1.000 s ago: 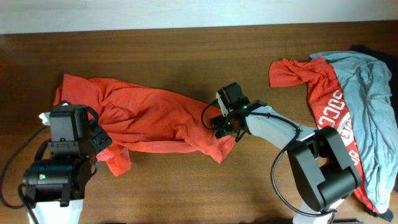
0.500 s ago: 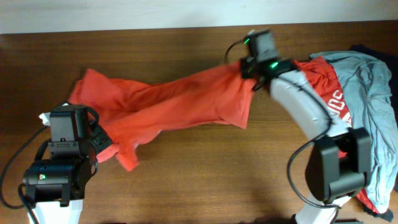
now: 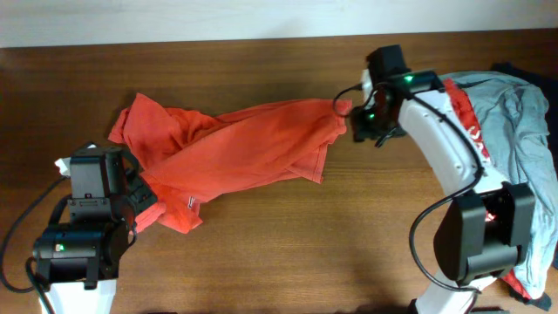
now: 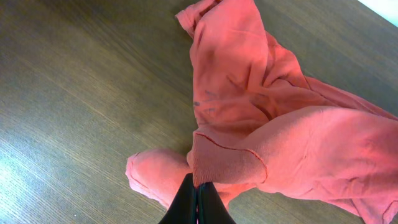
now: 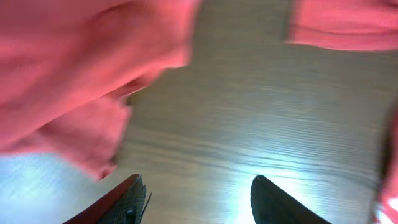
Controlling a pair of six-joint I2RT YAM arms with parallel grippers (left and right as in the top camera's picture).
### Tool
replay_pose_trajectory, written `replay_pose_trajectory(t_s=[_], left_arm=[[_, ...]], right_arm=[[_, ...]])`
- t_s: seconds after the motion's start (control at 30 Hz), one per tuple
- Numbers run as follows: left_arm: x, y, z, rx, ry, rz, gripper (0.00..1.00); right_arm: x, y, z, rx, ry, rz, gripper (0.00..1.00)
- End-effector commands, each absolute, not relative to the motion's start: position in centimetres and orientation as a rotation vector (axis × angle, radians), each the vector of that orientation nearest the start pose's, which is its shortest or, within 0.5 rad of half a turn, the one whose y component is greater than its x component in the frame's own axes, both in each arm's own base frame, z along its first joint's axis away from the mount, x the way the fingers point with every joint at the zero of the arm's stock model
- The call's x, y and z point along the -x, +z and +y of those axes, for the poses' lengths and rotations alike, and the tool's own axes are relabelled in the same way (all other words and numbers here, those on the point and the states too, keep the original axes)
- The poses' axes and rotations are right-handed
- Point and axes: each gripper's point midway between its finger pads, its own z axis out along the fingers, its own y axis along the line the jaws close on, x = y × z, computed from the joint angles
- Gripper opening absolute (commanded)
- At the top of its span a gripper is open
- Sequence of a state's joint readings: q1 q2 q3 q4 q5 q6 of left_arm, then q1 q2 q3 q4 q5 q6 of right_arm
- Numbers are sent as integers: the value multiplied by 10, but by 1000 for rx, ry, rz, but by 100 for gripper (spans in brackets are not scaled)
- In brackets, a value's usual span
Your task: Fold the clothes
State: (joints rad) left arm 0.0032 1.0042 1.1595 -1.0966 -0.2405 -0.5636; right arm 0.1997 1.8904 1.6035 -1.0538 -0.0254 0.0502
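Observation:
A red-orange garment [image 3: 235,144] lies stretched across the middle of the wooden table, bunched at its left end. My left gripper [image 4: 196,185] is shut on the garment's ribbed cuff [image 4: 227,165] near the table's front left; in the overhead view it sits at the garment's lower left corner [image 3: 144,208]. My right gripper [image 5: 196,186] is open and empty, its fingers spread over bare wood; in the overhead view it hovers by the garment's right end [image 3: 366,122]. The garment's edge [image 5: 81,93] shows blurred at the upper left of the right wrist view.
A pile of clothes lies at the right edge: a grey garment [image 3: 523,139] over a red one with white lettering [image 3: 466,148]. A dark item [image 3: 514,68] peeks out at the far right corner. A white part of the left arm shows at its wrist.
The right gripper pulled the garment's right end up and to the right, stretching it across the table, then opened and let it go. The left gripper kept its hold on the cuff.

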Motion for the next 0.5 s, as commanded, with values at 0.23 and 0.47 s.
replay_pose_trajectory(t_s=[0.23, 0.47], left_arm=[[-253, 244, 47, 773, 92, 2329, 0], [-253, 244, 47, 772, 91, 2327, 0]], right_arm=[[-334, 28, 148, 644, 255, 2971, 60], [-324, 5, 182, 780, 289, 2867, 60]])
